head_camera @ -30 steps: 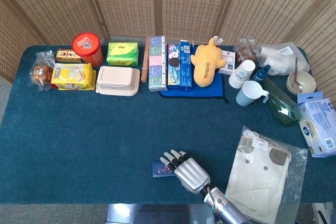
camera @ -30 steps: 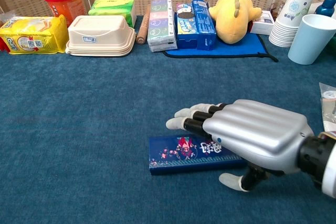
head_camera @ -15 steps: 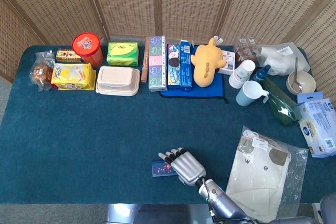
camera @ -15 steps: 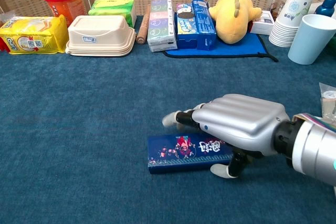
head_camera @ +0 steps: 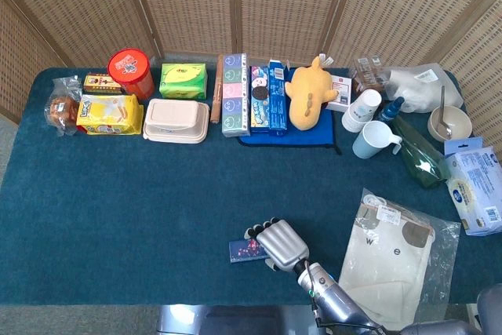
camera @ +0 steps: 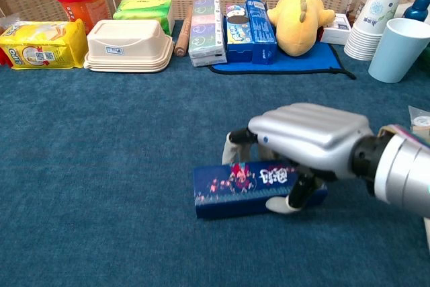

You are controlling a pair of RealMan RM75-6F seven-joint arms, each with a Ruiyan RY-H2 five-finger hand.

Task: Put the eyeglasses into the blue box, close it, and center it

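The blue box (head_camera: 245, 249) (camera: 228, 189) is a long, closed case with a colourful printed lid, lying near the table's front edge. My right hand (head_camera: 279, 244) (camera: 306, 139) grips its right end, fingers curled over the far side and thumb (camera: 282, 203) pressed on the near side. In the chest view the box looks tipped up, its front face showing. No eyeglasses are visible in either view. My left hand appears in neither view.
A plastic-wrapped cream bag (head_camera: 392, 260) lies just right of the hand. Along the back stand a beige lunchbox (camera: 127, 45), tissue packs (camera: 205, 30), a yellow plush (camera: 299, 15), paper cups (camera: 373, 21) and a pale blue mug (camera: 396, 48).
My right hand has gone from lying flat over the box to curling its fingers around it. The box has tipped up and shifted slightly away from the front edge.
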